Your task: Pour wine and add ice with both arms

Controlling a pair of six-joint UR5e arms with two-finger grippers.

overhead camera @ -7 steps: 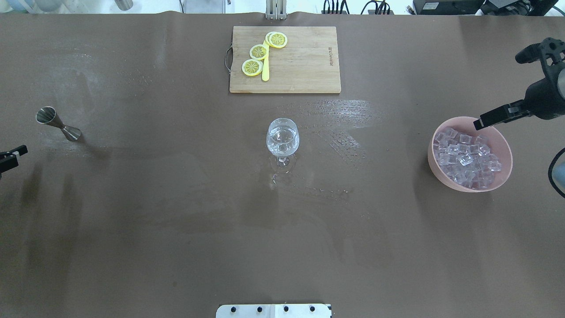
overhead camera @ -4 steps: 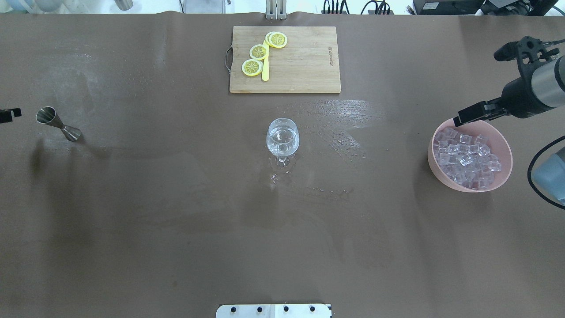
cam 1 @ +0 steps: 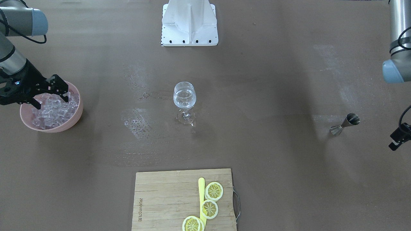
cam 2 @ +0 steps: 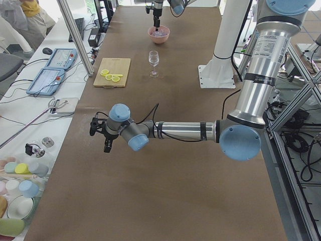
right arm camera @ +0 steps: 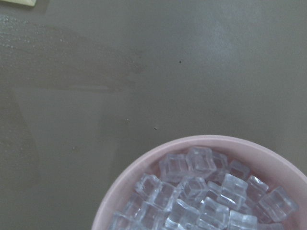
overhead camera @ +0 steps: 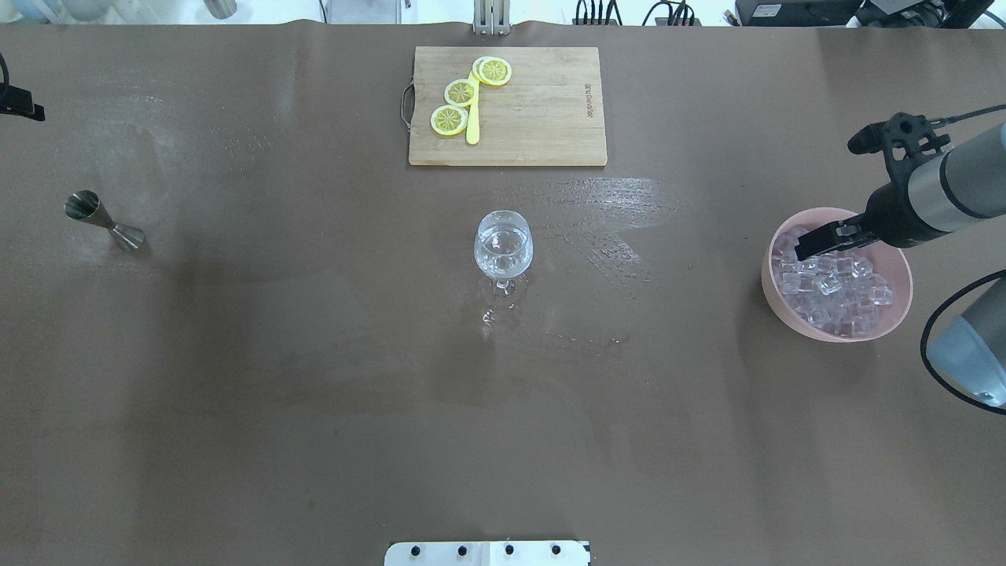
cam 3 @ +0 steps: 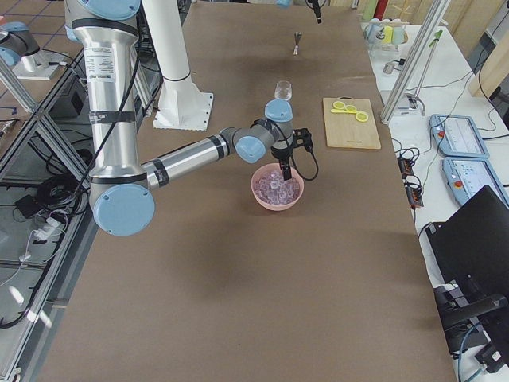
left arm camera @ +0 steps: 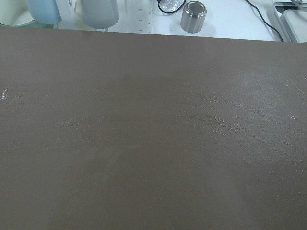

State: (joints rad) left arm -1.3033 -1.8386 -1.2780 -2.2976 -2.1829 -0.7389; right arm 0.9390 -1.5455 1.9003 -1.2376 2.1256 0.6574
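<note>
Two grippers have shifted in the last second. The right gripper [overhead camera: 803, 249] has swung in from outside the bowl's [overhead camera: 904, 303] far rim and now hangs over the ice [overhead camera: 833, 287], which lies directly beneath its tips. The left gripper [overhead camera: 20, 106] has travelled along the table edge and now sits well beyond the jigger [overhead camera: 102, 222], apart from it.

My reading is that pouring is finished: wine [cam 1: 184, 96] already stands in the glass [overhead camera: 503, 248], far off to the right gripper's side, and the left arm is clearing out. The ice step is only starting, since no cube is in the glass yet.

The overhead view shows the right gripper edge-on as one dark bar. The front-facing view shows its fingers [cam 1: 61, 88] spread apart and empty, straddling the cubes. The right side view shows the tool pointing straight down into the bowl. The right wrist view shows cubes [right arm camera: 201, 191] close below, with no fingertip in frame, so contact cannot be judged.

Whether the left gripper is spread or closed I cannot tell; its wrist view shows only bare table [left arm camera: 153, 143]
</note>
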